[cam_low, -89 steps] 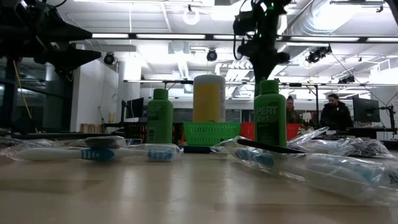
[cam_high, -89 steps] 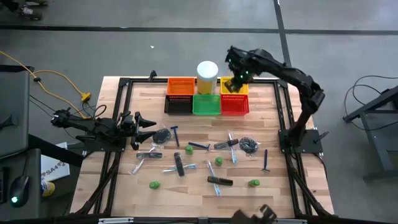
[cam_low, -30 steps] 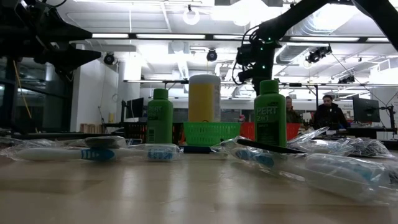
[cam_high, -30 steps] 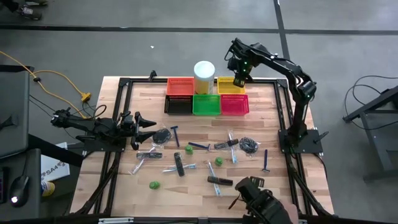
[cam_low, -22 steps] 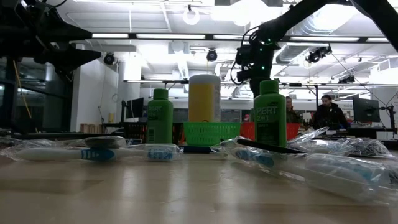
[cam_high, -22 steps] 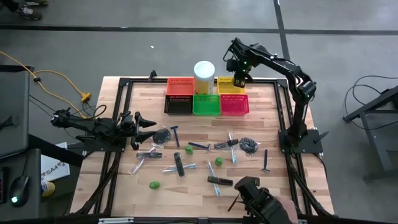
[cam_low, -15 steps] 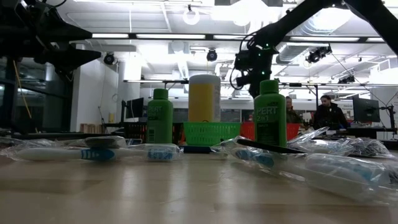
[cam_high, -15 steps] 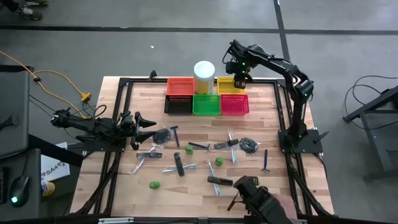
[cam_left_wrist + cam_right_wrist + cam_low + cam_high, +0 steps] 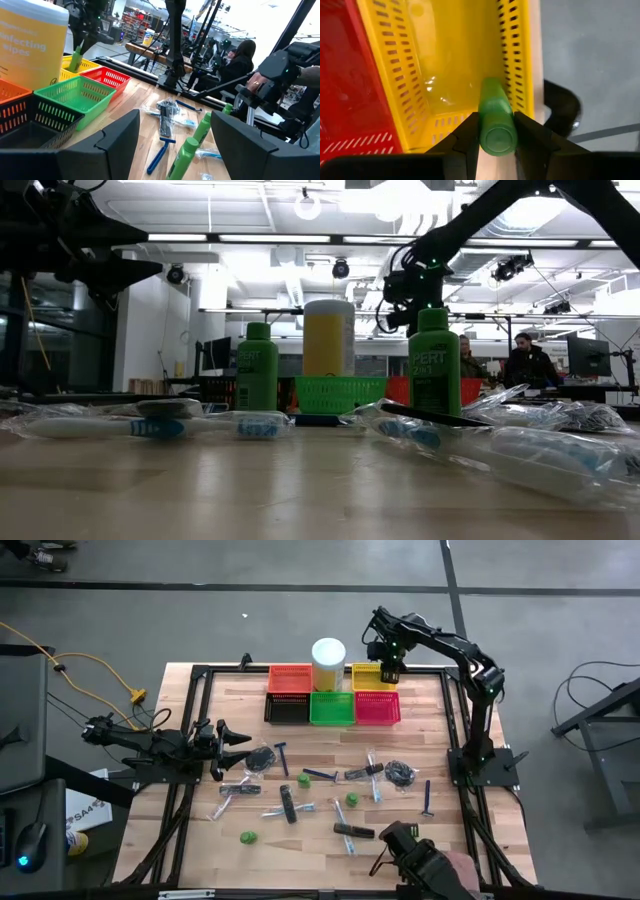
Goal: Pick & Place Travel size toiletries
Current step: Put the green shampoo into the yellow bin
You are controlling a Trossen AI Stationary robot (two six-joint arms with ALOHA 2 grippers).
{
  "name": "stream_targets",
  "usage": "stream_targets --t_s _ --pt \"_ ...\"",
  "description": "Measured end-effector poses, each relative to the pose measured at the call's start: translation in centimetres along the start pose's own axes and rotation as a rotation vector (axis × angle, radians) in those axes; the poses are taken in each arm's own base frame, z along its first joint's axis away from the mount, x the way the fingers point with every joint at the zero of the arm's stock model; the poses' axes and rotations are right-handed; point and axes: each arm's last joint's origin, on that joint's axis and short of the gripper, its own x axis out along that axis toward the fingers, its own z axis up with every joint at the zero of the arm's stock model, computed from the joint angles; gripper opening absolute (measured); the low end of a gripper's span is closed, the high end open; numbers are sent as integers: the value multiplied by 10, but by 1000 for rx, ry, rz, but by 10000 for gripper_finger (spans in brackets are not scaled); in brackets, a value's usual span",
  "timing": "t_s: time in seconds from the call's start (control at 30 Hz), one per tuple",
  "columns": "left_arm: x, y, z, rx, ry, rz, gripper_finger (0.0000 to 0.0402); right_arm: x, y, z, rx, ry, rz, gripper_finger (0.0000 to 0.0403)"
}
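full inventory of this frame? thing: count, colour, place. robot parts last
Mesh baskets: five, orange, yellow, black, green, red; far table edge.
Wipes canister: one, white lid, among the baskets.
Green bottles: four, standing mid-table; a fifth green bottle is held over the yellow basket.
Razors, toothbrushes, dark bundles: scattered mid-table, count unclear.
Person's hand: near edge.
Left gripper: open, left edge.
Right gripper: shut on the bottle.

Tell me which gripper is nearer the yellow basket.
Right. The right gripper hangs directly over the yellow basket, jaws shut on a green bottle. The left gripper waits open at the table's left edge, far from the basket.
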Motion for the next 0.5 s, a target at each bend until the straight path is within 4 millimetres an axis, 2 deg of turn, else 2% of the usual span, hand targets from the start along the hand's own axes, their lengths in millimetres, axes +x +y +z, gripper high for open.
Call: stream_targets --t_s 0.5 --pt "0 0 0 0 0 1 246 2 0 1 4 2 -32 105"
